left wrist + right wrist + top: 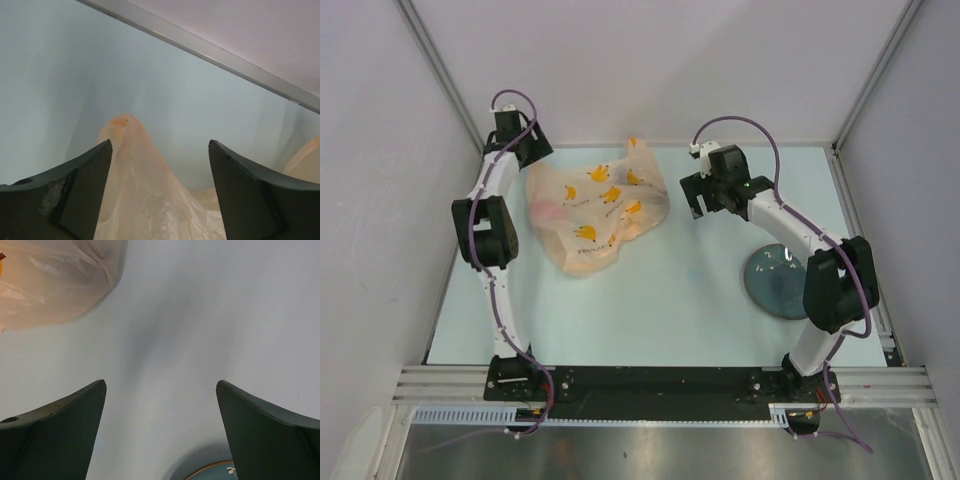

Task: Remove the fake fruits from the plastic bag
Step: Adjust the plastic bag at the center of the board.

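Observation:
The plastic bag (pixel 598 208), peach-orange with yellow banana prints, lies crumpled on the table at the back left. The fake fruits are hidden inside it; only a faint pink patch (pixel 549 212) shows through its left side. My left gripper (pixel 532 152) is open at the bag's far left corner. In the left wrist view (pixel 160 150) a raised fold of the bag (pixel 131 175) stands between the open jaws, untouched. My right gripper (pixel 700 206) is open and empty just right of the bag, over bare table (pixel 161 390). The bag's edge (pixel 55 280) shows at the upper left of the right wrist view.
A dark blue-grey round plate (pixel 778 284) lies at the right, beside my right arm; its rim (pixel 212 472) shows low in the right wrist view. White walls with metal rails (pixel 210 50) close the table at the back and sides.

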You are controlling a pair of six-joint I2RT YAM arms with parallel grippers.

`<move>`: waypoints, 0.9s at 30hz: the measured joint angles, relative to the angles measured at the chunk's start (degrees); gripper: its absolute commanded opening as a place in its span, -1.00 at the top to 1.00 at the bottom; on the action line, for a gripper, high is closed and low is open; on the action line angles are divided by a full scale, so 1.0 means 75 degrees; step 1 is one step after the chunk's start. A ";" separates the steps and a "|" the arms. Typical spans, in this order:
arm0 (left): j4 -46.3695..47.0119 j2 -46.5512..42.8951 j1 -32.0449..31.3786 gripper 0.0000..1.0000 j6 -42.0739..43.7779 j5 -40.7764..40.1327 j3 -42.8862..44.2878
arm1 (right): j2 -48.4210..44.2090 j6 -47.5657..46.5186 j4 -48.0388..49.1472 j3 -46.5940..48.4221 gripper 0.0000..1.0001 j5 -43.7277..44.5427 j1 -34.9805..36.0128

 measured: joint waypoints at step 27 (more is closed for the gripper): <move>-0.0090 -0.0058 0.0009 0.45 -0.0134 0.0504 -0.0766 | 0.2780 0.0029 0.0277 0.3217 -0.93 0.0114 0.0437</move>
